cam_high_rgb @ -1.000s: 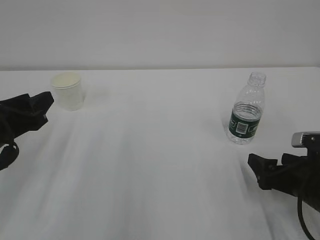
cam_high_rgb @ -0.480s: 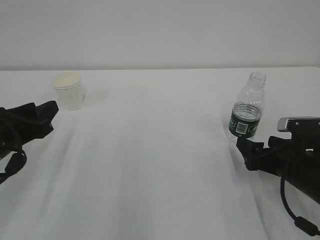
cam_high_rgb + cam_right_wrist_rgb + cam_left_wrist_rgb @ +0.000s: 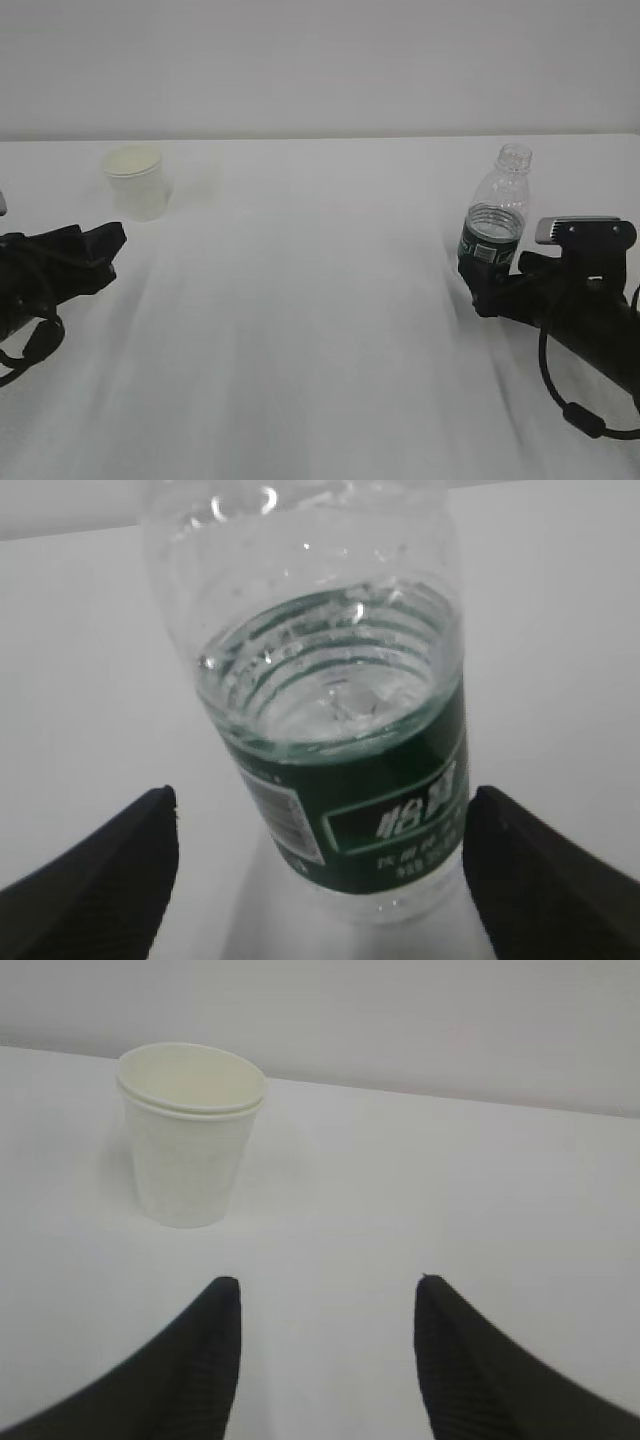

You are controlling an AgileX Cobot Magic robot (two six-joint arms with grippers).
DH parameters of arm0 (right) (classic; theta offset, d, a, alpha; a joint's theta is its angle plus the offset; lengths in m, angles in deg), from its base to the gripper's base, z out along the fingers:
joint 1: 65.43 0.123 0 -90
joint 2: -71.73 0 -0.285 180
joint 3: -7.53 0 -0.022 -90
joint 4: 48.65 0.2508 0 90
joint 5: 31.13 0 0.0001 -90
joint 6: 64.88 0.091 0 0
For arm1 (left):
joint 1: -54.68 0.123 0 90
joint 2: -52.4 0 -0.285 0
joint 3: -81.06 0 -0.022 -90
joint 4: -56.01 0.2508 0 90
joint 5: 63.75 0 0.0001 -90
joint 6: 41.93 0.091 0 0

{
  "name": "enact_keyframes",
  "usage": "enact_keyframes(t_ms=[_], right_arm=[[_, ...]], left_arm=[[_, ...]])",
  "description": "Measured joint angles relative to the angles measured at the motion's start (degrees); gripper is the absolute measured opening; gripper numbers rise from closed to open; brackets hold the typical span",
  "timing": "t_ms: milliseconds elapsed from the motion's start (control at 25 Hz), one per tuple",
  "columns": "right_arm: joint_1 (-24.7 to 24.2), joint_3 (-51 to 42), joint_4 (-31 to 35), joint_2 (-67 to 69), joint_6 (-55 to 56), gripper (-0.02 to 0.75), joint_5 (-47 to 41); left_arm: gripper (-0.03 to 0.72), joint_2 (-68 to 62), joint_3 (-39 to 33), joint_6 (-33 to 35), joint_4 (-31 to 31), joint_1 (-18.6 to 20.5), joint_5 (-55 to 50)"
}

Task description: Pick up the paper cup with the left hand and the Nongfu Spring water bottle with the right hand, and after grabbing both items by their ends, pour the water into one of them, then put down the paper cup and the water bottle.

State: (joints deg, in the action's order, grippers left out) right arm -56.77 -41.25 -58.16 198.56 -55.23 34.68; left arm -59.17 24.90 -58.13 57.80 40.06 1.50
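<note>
The Nongfu Spring water bottle (image 3: 330, 730) is wearing a dark green label band with white Chinese characters in a white-outlined box and a white barcode patch at its left; the smaller print below is too blurred to read. It is standing upright and capless at about three o'clock on the white table (image 3: 300, 330), holding the water (image 3: 330, 695) up to just above the label.

The right hand (image 3: 487, 296) is lying low, reaching in from four o'clock, its silver-grey top plate showing just beside the bottle. Its fingers (image 3: 95, 875) are standing spread wide, one on each side of the bottle's lower body, with a clear gap showing only at the left finger in the right wrist view.

The left hand (image 3: 325, 1295) is stretching in from nine o'clock, its fingers (image 3: 205, 1355) parted with only bare table between them. The paper cup (image 3: 190, 1135) is sitting upright at about ten o'clock, apart from the fingertips; nothing shows inside it, and a second rolled rim is showing just below the first.
</note>
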Motion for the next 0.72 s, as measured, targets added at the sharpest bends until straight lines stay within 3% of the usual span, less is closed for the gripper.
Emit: enact_keyframes(t_ms=[720], right_arm=[[0.0,7.7,-0.1,5.7,0.1,0.663,0.0]], left_arm=[[0.398,-1.1,0.1,0.0,0.1,0.0,0.1]])
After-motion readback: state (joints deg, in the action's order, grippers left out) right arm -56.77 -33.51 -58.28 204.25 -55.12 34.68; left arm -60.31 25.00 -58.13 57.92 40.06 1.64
